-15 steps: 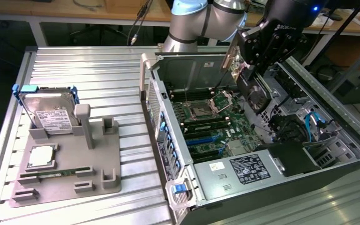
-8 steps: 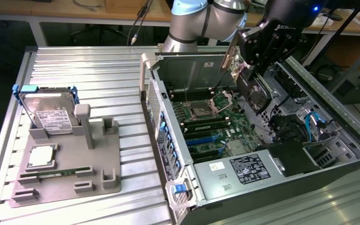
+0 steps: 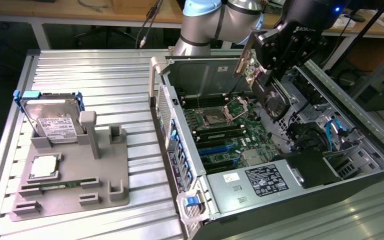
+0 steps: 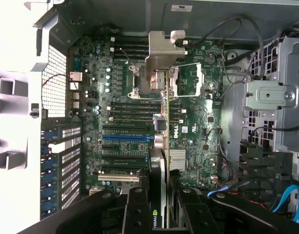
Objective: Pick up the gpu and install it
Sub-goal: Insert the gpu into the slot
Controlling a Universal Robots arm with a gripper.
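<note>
The gpu, a green board with a round black fan and a silver end bracket, hangs on edge over the open computer case. My gripper is shut on its upper edge. In the wrist view the gpu appears edge-on, its bracket pointing away from me and my gripper clamped on either side of it. It hovers above the motherboard, crosswise to the slots and apart from them.
A grey fixture on the metal table at the exterior view's left holds a hard drive in a blue frame, a small chip and a RAM stick. Inside the case are a power supply, drive cages and cables.
</note>
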